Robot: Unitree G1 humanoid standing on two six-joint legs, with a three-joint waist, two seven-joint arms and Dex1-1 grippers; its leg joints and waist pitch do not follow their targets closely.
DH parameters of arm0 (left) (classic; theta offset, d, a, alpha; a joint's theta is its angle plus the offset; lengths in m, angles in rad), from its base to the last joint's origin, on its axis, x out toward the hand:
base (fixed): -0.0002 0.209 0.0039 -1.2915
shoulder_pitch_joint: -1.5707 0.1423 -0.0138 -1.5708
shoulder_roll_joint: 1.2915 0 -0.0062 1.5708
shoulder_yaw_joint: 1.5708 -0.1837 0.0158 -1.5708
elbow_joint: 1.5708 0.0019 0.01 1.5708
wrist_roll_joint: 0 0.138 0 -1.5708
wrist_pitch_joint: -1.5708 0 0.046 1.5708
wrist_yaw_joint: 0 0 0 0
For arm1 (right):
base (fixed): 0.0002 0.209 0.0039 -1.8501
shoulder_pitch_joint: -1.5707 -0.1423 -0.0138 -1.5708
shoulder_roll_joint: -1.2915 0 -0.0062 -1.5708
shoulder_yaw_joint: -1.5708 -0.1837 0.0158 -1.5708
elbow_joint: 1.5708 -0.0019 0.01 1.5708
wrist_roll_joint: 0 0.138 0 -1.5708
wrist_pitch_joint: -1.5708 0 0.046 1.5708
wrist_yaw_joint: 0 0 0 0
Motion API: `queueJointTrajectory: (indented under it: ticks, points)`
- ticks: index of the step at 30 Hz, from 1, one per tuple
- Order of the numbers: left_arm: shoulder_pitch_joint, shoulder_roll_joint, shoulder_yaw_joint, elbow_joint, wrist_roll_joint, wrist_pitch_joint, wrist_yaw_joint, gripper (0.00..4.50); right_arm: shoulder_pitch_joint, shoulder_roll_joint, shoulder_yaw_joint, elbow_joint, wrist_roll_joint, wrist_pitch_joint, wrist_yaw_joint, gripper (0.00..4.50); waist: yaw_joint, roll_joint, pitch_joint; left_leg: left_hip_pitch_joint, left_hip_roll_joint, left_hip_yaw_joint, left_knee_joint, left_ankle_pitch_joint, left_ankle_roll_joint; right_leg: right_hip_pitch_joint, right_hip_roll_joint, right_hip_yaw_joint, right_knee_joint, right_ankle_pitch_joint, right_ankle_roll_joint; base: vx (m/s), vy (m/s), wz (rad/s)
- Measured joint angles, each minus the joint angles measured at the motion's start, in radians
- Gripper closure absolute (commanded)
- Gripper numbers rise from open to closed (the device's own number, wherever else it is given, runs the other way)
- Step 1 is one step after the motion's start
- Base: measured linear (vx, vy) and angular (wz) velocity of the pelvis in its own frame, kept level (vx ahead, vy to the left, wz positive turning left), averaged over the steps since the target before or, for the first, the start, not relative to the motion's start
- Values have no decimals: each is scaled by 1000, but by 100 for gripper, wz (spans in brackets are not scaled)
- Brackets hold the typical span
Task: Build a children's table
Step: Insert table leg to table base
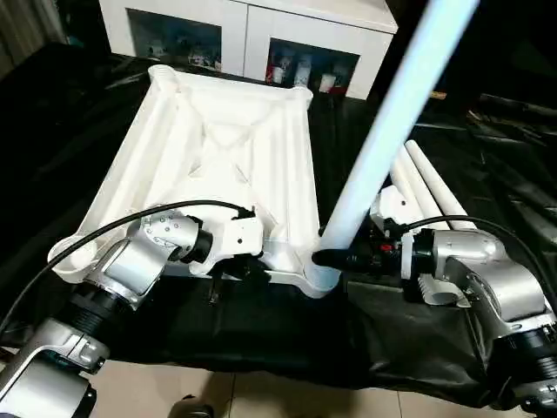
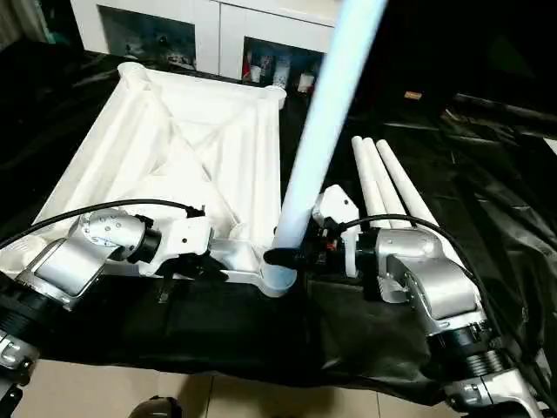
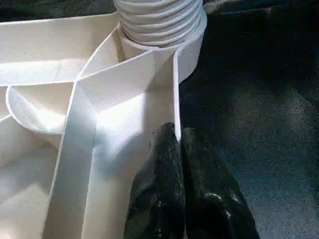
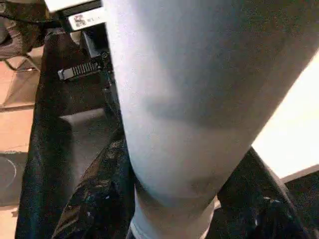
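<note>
Two black fingers of the left gripper (image 3: pixel 180 149) pinch the near rim of the upturned children's table (image 1: pixel 218 148); beyond them, a leg (image 1: pixel 383 139) stands socketed, clasped between the right gripper's (image 1: pixel 335 258) fingers.

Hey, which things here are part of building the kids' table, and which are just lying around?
Part of the job:
- table top, upside down
- leg standing in its near corner socket, right gripper around it
- spare legs lying on the black cloth
- left gripper, pinching the top's edge

Just around:
- white cabinet
- black cloth
</note>
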Motion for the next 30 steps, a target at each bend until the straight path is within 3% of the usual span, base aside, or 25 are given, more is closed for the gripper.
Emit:
queueJointTrajectory:
  ticks: [13,19,30]
  points:
    - [0,5,1,6,2,2,4,450,-51,31,17,80,-20,-18,17,266,-2,-1,-1,2,1,0,4,0,-1,-1,0,0,8,-3,-4,0,0,0]
    - [-1,4,1,13,11,3,19,450,-48,95,-24,163,4,-64,-20,266,-8,-3,-2,3,1,-1,6,2,-3,0,0,0,10,-2,-5,0,0,0]
    - [-6,0,-1,22,12,2,23,450,-10,126,-82,210,43,-93,-37,266,-10,-1,-1,3,1,-2,7,2,-3,0,0,0,9,0,-8,0,0,0]
